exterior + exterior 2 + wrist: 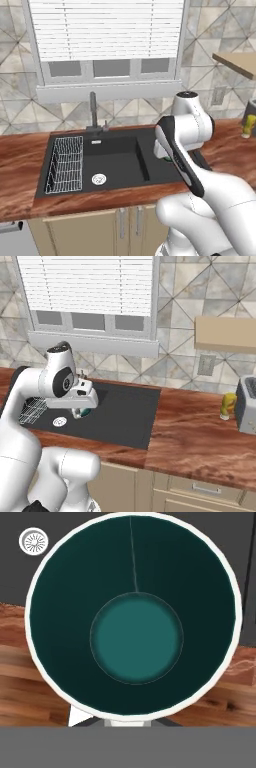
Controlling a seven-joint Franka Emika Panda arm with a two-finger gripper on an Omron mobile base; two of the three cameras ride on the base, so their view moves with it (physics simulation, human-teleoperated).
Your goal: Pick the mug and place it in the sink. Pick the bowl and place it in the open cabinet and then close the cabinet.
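Mug [136, 619] seen from directly above in the hand view: round, thin white rim, deep teal interior with a lighter teal circular floor and a faint seam line running up the inner wall. Clamped in the jaws, which are drawn in tight on its near rim, their tips hidden beneath it. In the right base view, a small teal patch of the mug [83, 412] showing just below the white hand. In the left base view, a sliver of green [166, 160] at the hand, mostly hidden by the arm link.

Below and beyond the jaws: black sink [15, 567] with round silver drain [33, 541], and reddish wood-grain table [30, 682] under the near side of the mug. Mug held over the front edge where sink [125, 416] meets table [200, 431].

To the far side of the jaws: white wire rack [65, 165], drain [99, 178] and dark faucet [93, 112] at the basin's back edge.
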